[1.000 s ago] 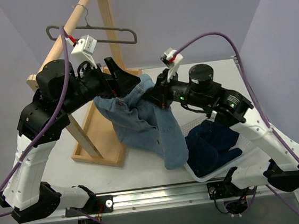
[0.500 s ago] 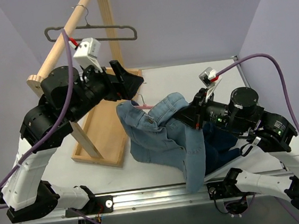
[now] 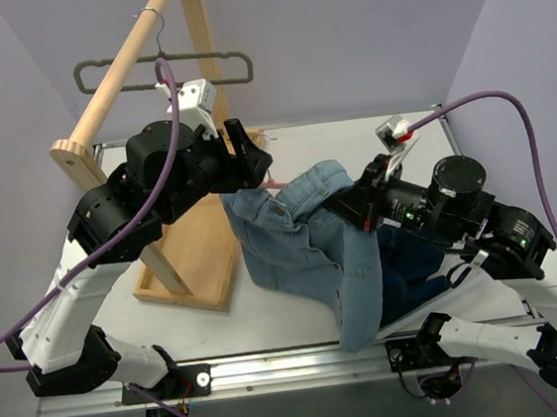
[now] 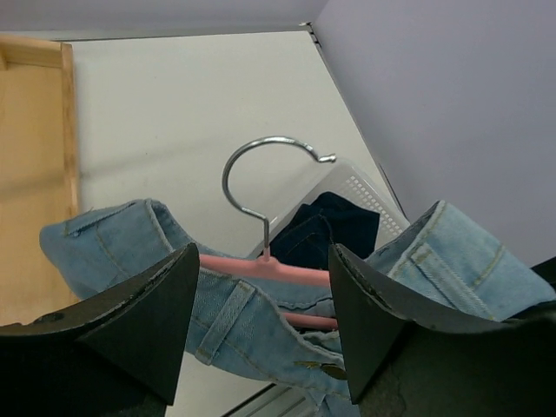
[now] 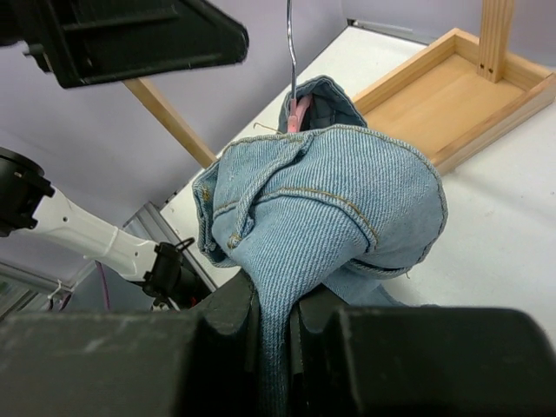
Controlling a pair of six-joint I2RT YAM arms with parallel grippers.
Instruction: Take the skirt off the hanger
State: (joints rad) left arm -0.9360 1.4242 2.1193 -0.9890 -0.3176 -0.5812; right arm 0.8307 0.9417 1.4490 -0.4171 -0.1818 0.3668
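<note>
A light blue denim skirt hangs bunched on a pink hanger with a metal hook, in the air above the table. My right gripper is shut on a fold of the skirt, with the cloth squeezed between the jaws. My left gripper is open. Its jaws stand on either side of the pink hanger bar without touching it. The skirt's waistband drapes over the hanger.
A wooden clothes rack stands at the back left with a grey hanger on its rail and a wooden base tray. A white basket holding a dark blue garment sits under the right arm.
My right gripper has pulled the skirt and hanger to the right, away from the rack. My left arm has moved only a little and its jaws now stand open at the hanger.
</note>
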